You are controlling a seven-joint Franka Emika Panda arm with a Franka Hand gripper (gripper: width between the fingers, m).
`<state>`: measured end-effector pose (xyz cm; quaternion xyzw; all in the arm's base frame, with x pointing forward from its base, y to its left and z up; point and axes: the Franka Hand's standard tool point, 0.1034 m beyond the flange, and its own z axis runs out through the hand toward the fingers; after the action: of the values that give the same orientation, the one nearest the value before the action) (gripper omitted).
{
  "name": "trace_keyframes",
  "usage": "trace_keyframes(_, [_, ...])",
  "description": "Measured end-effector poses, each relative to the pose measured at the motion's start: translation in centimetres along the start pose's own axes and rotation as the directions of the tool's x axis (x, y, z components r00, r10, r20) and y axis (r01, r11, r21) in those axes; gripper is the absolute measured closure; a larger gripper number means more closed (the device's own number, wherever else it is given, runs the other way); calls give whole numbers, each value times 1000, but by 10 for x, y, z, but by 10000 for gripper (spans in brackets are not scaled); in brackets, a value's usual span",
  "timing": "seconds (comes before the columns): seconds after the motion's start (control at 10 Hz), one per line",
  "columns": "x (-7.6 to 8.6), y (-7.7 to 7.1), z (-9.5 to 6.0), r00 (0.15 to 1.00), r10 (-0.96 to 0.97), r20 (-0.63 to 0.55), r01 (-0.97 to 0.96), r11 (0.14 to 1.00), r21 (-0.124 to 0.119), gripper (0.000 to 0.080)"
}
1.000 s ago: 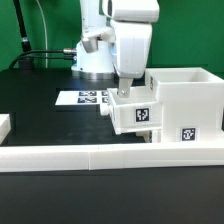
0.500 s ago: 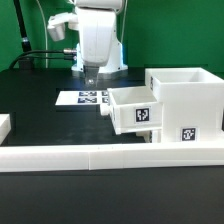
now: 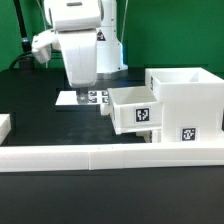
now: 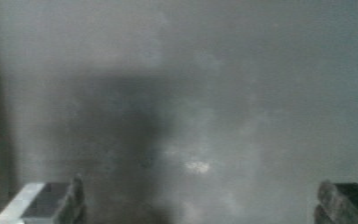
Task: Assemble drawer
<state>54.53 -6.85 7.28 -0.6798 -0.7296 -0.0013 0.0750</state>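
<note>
a: what lies nearest in the exterior view?

b: a long low white border wall (image 3: 110, 155) runs across the near edge of the dark table (image 3: 30, 110), from the exterior view's left to its right. a short white block (image 3: 4, 125) sits at the far left edge, just behind the wall.

a: and the drawer?

b: the white plastic drawer unit stands just behind the wall on the exterior view's right. its tall boxy housing (image 3: 190, 100) is open at the top and carries a black-and-white square tag on its near face. a small white tray (image 3: 133, 108), also open at the top and tagged on its front, pokes out of the housing toward the exterior view's left, partly slid in. whether it is fully seated i cannot tell.

a: what is behind that?

b: a thin flat white marker board (image 3: 88, 98) lies on the table, farther back and left of the tray, partly hidden by the arm.

a: where is the arm?

b: the white robot arm (image 3: 78, 40) hangs over the bare dark table in front of the marker board, well left of the tray and apart from it. its two-finger gripper (image 3: 77, 88) points down above the table, touching nothing i can see.

a: are the fingers apart or together?

b: apart. in the wrist view the two dark fingertips (image 4: 44, 203) sit at opposite sides of the picture with only blurred grey surface between them, and they hold nothing.
</note>
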Motion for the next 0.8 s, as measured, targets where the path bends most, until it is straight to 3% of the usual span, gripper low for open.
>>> trace_keyframes(0.3, [-3, -2, 7, 992, 80, -94, -78, 997, 27, 151])
trace_keyframes(0.8, [47, 2, 14, 977, 195, -91, -191, 980, 55, 151])
